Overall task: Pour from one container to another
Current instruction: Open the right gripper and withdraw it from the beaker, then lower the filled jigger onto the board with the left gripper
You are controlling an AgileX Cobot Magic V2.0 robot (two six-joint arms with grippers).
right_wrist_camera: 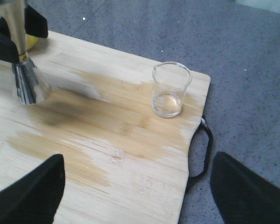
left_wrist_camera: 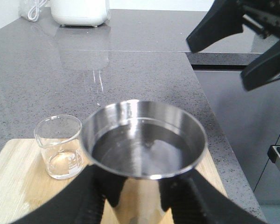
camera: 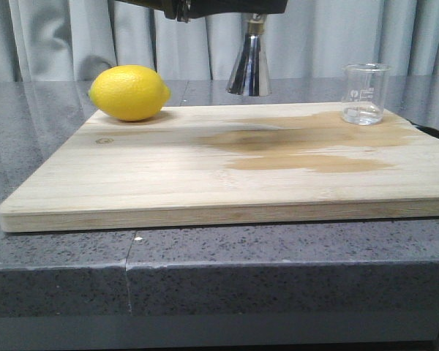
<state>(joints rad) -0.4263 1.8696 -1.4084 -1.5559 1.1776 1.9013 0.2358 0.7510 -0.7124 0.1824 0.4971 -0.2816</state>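
— Left gripper (left_wrist_camera: 140, 198): clamped on the jigger (camera: 250, 64), black fingers (left_wrist_camera: 84, 198) pressed against either side below the upper cup. Right gripper (right_wrist_camera: 137, 186): spread wide, holding nothing, dark fingertips (right_wrist_camera: 30, 193) well apart above the cutting board (camera: 227, 172).

— And the jigger itself?

— Shiny steel, two cones joined at a narrow waist, thin gold band at that waist. Held clear of the cutting board, lower cone hanging above its far edge, casting a dark shadow on the wood in the right wrist view. Long axis upright, wide mouth up, lower cone flaring down toward the board. Dark liquid inside the upper cup, surface lying level, in the left wrist view.

— Beaker?

— Small, clear glass (camera: 365, 93), cylindrical, flared rim with a little spout, faint white printed marks on the wall. Standing upright on the cutting board, near its far right corner, mouth up. Only a thin film or trace at the bottom; hard to tell more. Well apart from the jigger, not touching either gripper.

— Anything else on the cutting board?

— Lemon (camera: 129, 92) at the far left corner, lying on its side. Broad wet stain (camera: 307, 146) across the wood, spreading from beneath the jigger toward the beaker. Black handle (right_wrist_camera: 201, 151) at the board's edge nearest the beaker. Speckled grey countertop (camera: 205, 270) under the board.
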